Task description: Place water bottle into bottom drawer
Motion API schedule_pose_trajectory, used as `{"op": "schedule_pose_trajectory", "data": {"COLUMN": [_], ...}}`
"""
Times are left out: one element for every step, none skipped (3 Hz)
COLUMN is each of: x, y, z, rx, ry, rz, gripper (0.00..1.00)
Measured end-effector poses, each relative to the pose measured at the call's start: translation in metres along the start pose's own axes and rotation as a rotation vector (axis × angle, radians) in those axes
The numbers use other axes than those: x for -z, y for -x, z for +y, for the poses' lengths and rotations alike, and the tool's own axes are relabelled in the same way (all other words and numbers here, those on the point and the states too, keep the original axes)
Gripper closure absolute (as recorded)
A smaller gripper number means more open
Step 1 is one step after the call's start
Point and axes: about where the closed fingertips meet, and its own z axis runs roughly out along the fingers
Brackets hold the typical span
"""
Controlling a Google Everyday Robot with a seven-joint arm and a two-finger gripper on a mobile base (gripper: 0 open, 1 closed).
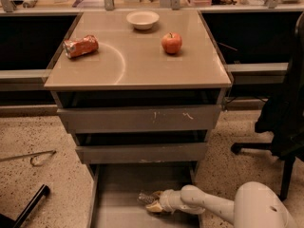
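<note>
The bottom drawer (pixel 118 194) is pulled out at the foot of the grey cabinet, a long plain tray. My gripper (pixel 153 201) reaches into it from the right on a white arm (pixel 204 204) and sits low over the drawer floor. The water bottle (pixel 145 197), clear and crinkled, lies between the tan fingers (pixel 154 207) at the gripper's tip, just above or on the drawer floor. The gripper is opening around it. The bottle's label and cap are mostly hidden by the fingers.
The two upper drawers (pixel 140 119) are slightly open above the gripper. On the cabinet top lie a crushed red can (pixel 80 46), a white bowl (pixel 142 19) and a red apple (pixel 171 42). A black office chair (pixel 285 122) stands at the right. A black bar (pixel 29 205) lies on the floor at left.
</note>
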Motion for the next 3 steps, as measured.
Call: {"op": "schedule_pose_trajectory", "data": {"x": [0.0, -0.0001, -0.0001], "y": [0.0, 0.0, 0.0], "z": [0.0, 0.0001, 0.0001], "rx": [0.0, 0.0, 0.0], "ry": [0.0, 0.0, 0.0], "rz": [0.0, 0.0, 0.0], "gripper": [0.35, 0.12, 0.0]}}
